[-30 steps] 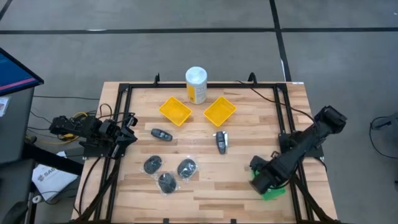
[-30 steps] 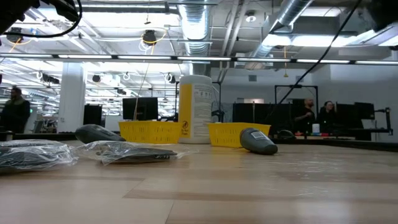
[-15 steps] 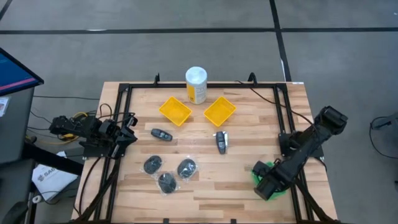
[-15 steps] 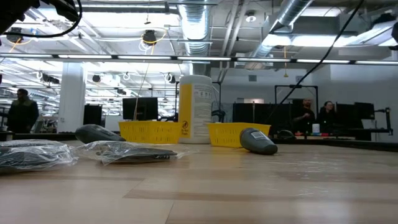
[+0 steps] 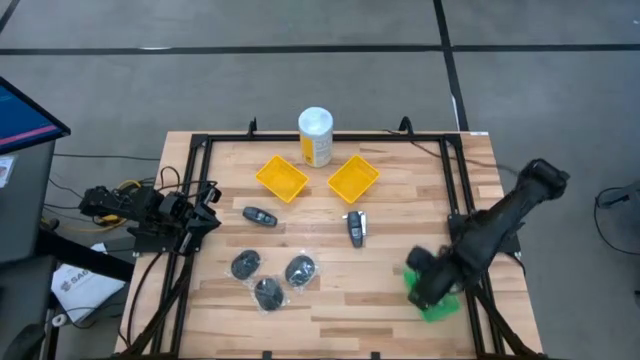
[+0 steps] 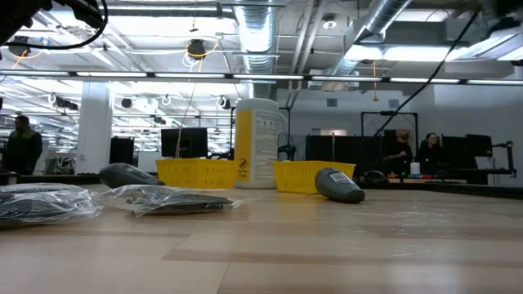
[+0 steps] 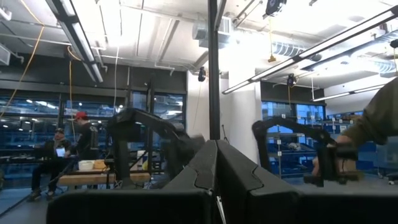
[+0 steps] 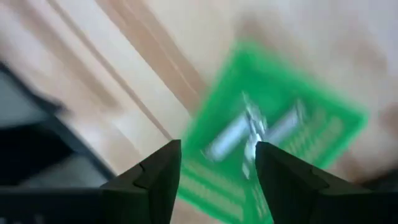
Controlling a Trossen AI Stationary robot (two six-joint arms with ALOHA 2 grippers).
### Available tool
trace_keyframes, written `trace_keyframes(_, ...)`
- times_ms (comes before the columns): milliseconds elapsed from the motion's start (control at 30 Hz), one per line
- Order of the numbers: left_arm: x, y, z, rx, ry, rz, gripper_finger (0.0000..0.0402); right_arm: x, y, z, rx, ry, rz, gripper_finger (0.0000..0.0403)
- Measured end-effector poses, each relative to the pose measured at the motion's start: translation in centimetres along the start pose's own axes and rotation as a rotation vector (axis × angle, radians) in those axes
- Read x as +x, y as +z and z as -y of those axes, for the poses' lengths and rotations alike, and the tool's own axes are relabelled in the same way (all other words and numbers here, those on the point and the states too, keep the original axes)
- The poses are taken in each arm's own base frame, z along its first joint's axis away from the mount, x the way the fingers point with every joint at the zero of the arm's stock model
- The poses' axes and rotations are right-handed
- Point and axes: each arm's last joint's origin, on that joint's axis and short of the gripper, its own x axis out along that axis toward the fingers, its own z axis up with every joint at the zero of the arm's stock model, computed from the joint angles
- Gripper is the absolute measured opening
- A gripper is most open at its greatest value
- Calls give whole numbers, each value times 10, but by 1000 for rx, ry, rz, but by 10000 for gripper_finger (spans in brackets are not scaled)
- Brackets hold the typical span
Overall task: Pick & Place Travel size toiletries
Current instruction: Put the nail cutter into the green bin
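Pale wood planks form the worktop [image 5: 330, 300], framed by black rails, in the centre of the high view. The right tool [image 5: 424, 290] hovers at the lower right of that frame, over a green tray [image 5: 436, 306] that lies near the worktop's right edge. In the right wrist view its two dark fingers [image 8: 155, 180] stand apart — released, with nothing between them — and the green tray [image 8: 273, 143] shows beyond them with a few tiny silver pieces [image 8: 252, 127] on it; the picture is blurred, so finer detail cannot be told.

The left tool [image 5: 205, 205] rests at the left edge of the worktop, at mid-left of the high view. Its fingers [image 7: 217, 174] are pressed together in the left wrist view — clenched on nothing.

Three dark grey discs in clear wrap [image 5: 270, 278] lie grouped at the lower centre-left of the high view, close together. One black oblong piece [image 5: 260, 215] lies just above them; a second black oblong piece [image 5: 356, 228] lies at centre, near the lower corner of the right yellow tray [image 5: 353, 178]. The left yellow tray [image 5: 281, 177] sits beside it, and the yellow canister [image 5: 315, 137] with a white cap stands between and behind the two trays, at upper centre.
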Motion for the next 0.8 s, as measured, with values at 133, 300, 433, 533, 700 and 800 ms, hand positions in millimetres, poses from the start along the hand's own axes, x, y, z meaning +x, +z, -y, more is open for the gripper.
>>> trace_keyframes(133,0,0,0,0,6,1,2,-35,31,16,-8,71,207,189)
trace_keyframes(300,0,0,0,0,7,2,2,-46,79,45,204,25,322,162)
trace_keyframes(433,0,0,-1,0,27,3,2,-36,117,54,299,-9,358,144)
trace_keyframes(533,0,1,-1,0,32,6,2,-19,143,61,366,-76,333,142)
trace_keyframes(700,0,1,-1,7,37,8,2,16,175,68,388,-162,255,177)
trace_keyframes(800,0,1,-1,8,40,8,2,35,191,67,370,-148,247,204)
